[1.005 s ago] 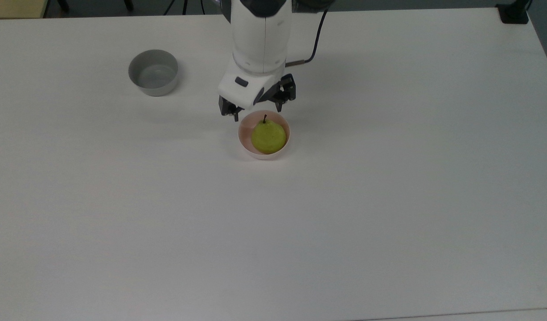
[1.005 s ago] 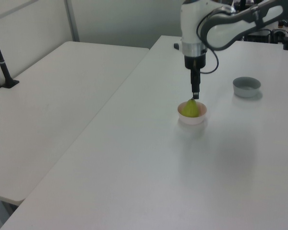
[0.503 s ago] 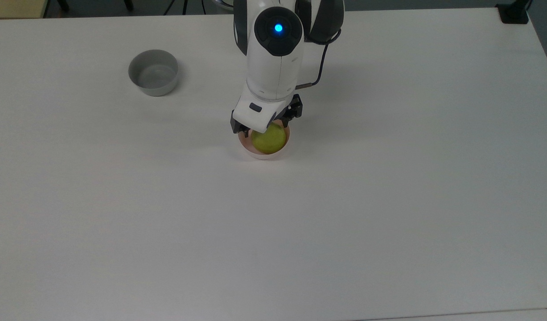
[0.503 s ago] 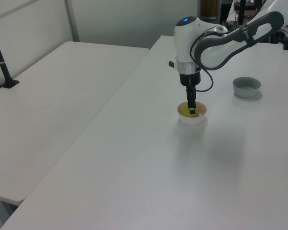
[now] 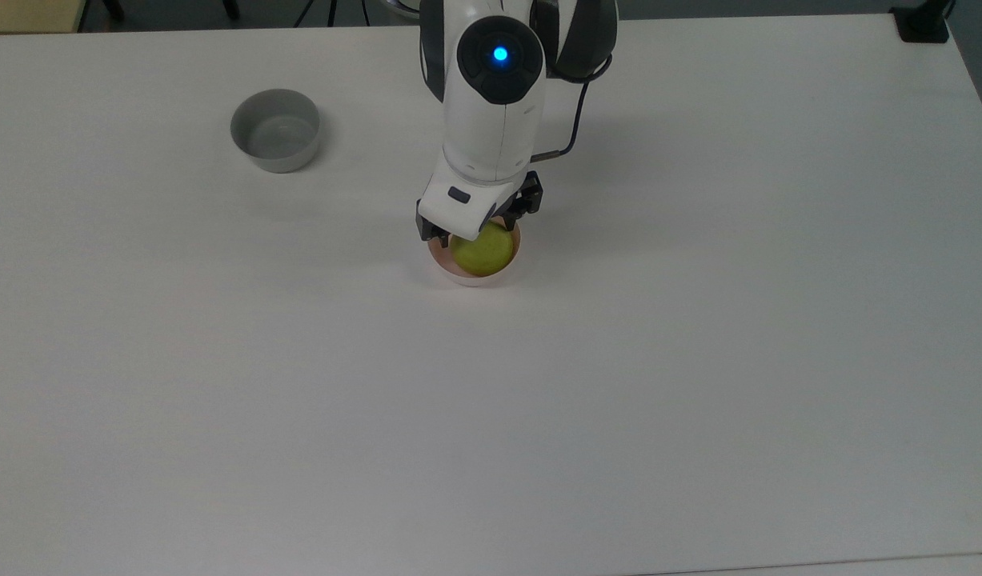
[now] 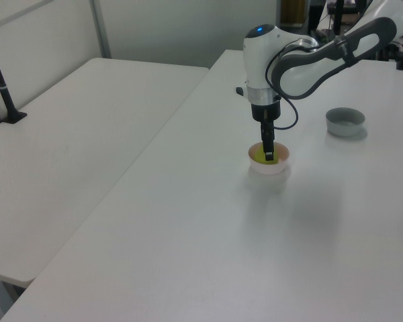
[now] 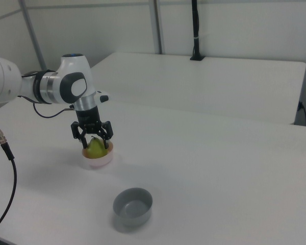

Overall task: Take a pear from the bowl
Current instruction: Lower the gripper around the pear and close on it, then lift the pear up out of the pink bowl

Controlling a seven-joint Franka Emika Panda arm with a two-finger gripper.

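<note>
The speckled yellow-green pear (image 5: 484,247) sits inside the small pale pink round bowl (image 5: 474,276), which keeps it from rolling on the white bench (image 5: 619,360). The black two-finger gripper (image 7: 93,139) is lowered over the bowl, its fingers spread to either side of the pear and not yet closed, apparently lined up to pinch its flanks.

The small yellow-green pear (image 5: 484,249) lies in the round pale pink bowl (image 5: 474,276), mid-table (image 5: 699,360); the round grey bowl (image 5: 275,141) stands toward the top view's upper-left corner.
</note>
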